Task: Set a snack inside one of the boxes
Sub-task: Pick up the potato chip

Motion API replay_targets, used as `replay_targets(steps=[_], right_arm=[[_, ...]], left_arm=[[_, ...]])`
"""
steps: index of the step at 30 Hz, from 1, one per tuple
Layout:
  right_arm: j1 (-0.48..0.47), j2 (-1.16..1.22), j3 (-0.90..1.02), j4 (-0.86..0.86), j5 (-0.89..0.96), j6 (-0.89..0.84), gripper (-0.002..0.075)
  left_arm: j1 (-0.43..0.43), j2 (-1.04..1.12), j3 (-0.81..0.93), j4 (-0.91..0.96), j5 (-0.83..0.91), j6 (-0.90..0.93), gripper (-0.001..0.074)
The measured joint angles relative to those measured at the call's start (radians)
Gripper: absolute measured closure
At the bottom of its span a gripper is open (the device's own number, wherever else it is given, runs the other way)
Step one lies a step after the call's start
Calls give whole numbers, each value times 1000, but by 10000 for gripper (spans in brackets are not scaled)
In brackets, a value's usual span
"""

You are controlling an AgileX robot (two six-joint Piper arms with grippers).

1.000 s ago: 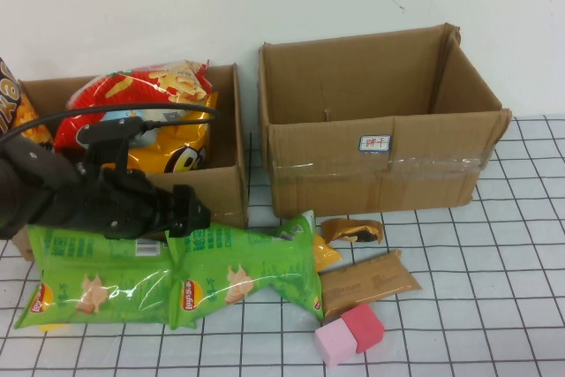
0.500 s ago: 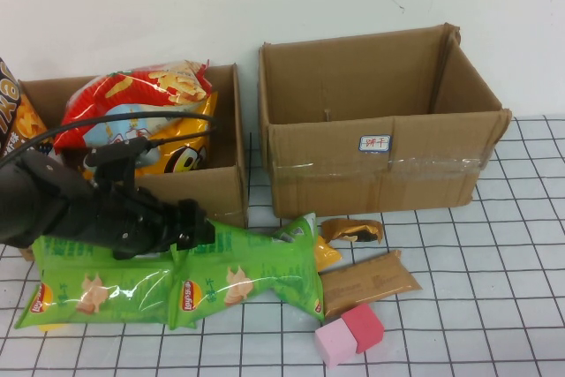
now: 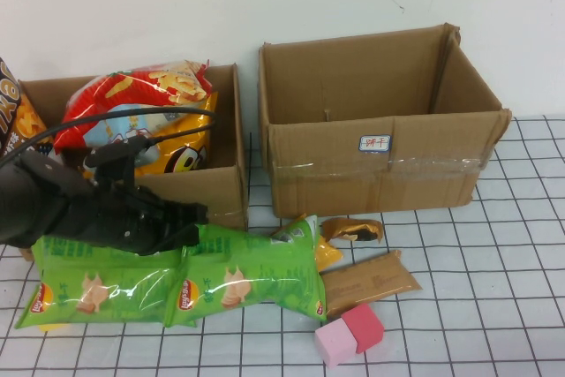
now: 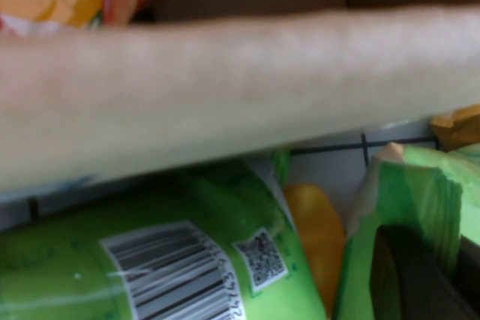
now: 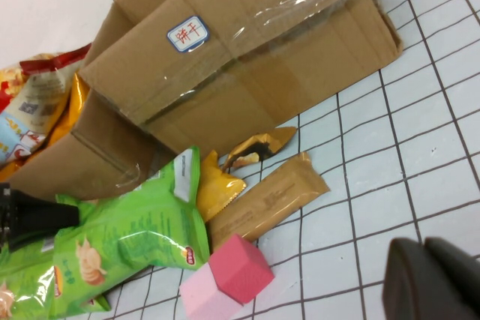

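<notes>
- Since the earlier frames your left gripper [image 3: 196,221] has dropped from above the green bags to their top edge and pinched shut on the right-hand green bag [image 3: 252,271], which has crept slightly toward the table's near edge.
- You are at the grasp step: the jaws hold the bag's upper edge, just in front of the left box [image 3: 225,187].
- That bag lies flat at the table's near left, touching its twin [image 3: 97,284].
- Your right gripper [image 5: 435,279] is closed on nothing, parked over the right side of the table.
- Next, I judge, you must lift clear of the wall, then carry it to the left box with the other chip bags.
</notes>
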Motion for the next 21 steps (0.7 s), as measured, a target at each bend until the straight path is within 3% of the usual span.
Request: replay_targets(steps=[8,21], right_arm=[[0,0,0,2,0,0,727],[0,0,0,6,6,-1,727]], left_arm=[[0,-27,0,-32,83,60,729],[0,-283,0,18,135,77,730]])
